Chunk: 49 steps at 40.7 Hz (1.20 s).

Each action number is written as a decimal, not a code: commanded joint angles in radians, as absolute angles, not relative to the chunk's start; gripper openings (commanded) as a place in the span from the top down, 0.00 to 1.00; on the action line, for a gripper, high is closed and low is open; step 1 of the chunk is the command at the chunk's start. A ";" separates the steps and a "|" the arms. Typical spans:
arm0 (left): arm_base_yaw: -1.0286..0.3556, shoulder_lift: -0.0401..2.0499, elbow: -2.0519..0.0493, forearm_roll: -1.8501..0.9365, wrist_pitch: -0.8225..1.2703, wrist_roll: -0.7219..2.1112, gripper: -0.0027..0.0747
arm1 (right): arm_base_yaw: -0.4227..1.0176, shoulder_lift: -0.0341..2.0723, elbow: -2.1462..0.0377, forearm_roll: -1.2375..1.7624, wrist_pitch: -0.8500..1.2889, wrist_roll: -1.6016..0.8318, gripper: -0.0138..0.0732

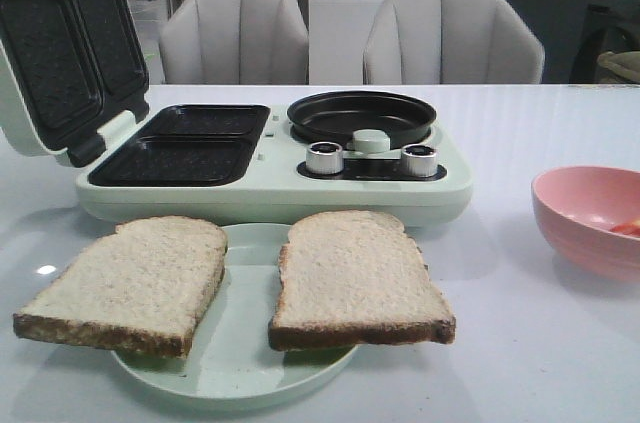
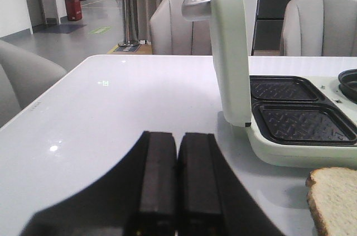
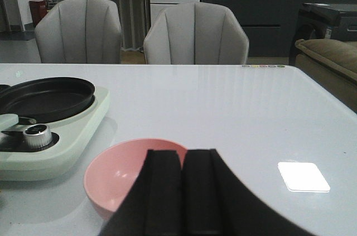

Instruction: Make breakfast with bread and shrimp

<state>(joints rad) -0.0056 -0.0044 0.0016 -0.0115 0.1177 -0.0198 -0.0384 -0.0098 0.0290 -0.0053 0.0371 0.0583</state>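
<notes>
Breakfast maker (image 1: 270, 193) lid up, plates bare, ready for loading. Bread (image 1: 355, 278) on plate (image 1: 240, 368) just in front. Shrimp (image 1: 627, 228) in pink bowl (image 1: 585, 218) beside it. Both jaws together, empty.

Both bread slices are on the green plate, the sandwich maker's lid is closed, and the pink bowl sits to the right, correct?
Not quite: the lid is open, standing upright, as the front view shows. Both bread slices do lie on the green plate, and the pink bowl sits to the right.

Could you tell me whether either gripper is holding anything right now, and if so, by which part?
Nothing is held. The left gripper and right gripper are both shut and empty.
</notes>
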 commanded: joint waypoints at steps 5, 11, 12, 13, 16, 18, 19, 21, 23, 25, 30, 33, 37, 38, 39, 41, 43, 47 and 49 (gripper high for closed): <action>-0.005 -0.020 0.031 -0.017 0.024 -0.025 0.84 | -0.046 -0.031 0.011 -0.018 -0.058 0.057 0.79; -0.005 -0.020 0.031 -0.017 0.024 -0.025 0.84 | -0.046 -0.031 0.011 -0.018 -0.058 0.057 0.79; -0.005 -0.020 0.031 -0.017 0.024 -0.025 0.84 | -0.046 -0.031 0.011 -0.018 -0.058 0.057 0.79; -0.005 -0.020 0.031 -0.017 0.024 -0.025 0.84 | -0.046 -0.031 0.011 -0.018 -0.058 0.057 0.79; -0.005 -0.020 0.031 -0.017 0.024 -0.025 0.84 | -0.046 -0.031 0.011 -0.018 -0.058 0.057 0.79; -0.005 -0.020 0.031 -0.017 0.024 -0.025 0.84 | -0.046 -0.031 0.011 -0.018 -0.058 0.057 0.79; -0.005 -0.020 0.031 -0.017 0.024 -0.025 0.84 | -0.046 -0.031 0.011 -0.018 -0.058 0.057 0.79; -0.005 -0.020 0.031 -0.017 0.024 -0.025 0.84 | -0.046 -0.031 0.011 -0.018 -0.058 0.057 0.79; -0.005 -0.020 0.031 -0.017 0.024 -0.025 0.84 | -0.046 -0.031 0.011 -0.018 -0.058 0.057 0.79; -0.005 -0.020 0.031 -0.017 0.024 -0.025 0.84 | -0.046 -0.031 0.011 -0.018 -0.058 0.057 0.79; -0.037 -0.020 0.031 -0.017 0.024 -0.025 0.84 | -0.046 -0.031 0.011 -0.018 -0.058 0.057 0.79; -0.040 -0.020 0.031 -0.017 0.024 -0.025 0.84 | -0.046 -0.031 0.011 -0.018 -0.058 0.057 0.79; -0.040 -0.020 0.031 -0.017 0.024 -0.025 0.84 | -0.046 -0.031 0.011 -0.018 -0.058 0.057 0.79; -0.040 -0.020 0.031 -0.017 0.024 -0.025 0.84 | -0.046 -0.031 0.011 -0.018 -0.058 0.057 0.79; -0.040 -0.020 0.031 -0.017 0.024 -0.025 0.84 | -0.046 -0.031 0.011 -0.018 -0.058 0.057 0.79; -0.040 -0.020 0.031 -0.017 0.024 -0.025 0.84 | -0.046 -0.031 0.011 -0.018 -0.058 0.057 0.79; -0.040 -0.020 0.031 -0.017 0.024 -0.025 0.84 | -0.046 -0.031 0.011 -0.018 -0.058 0.057 0.79; -0.040 -0.020 0.031 -0.017 0.024 -0.025 0.84 | -0.046 -0.031 0.011 -0.018 -0.058 0.057 0.79; -0.040 -0.020 0.031 -0.017 0.024 -0.025 0.84 | -0.046 -0.031 0.011 -0.018 -0.058 0.057 0.79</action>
<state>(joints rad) -0.0337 -0.0044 0.0016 -0.0115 0.1177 -0.0198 -0.0384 -0.0098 0.0290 -0.0053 0.0371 0.0583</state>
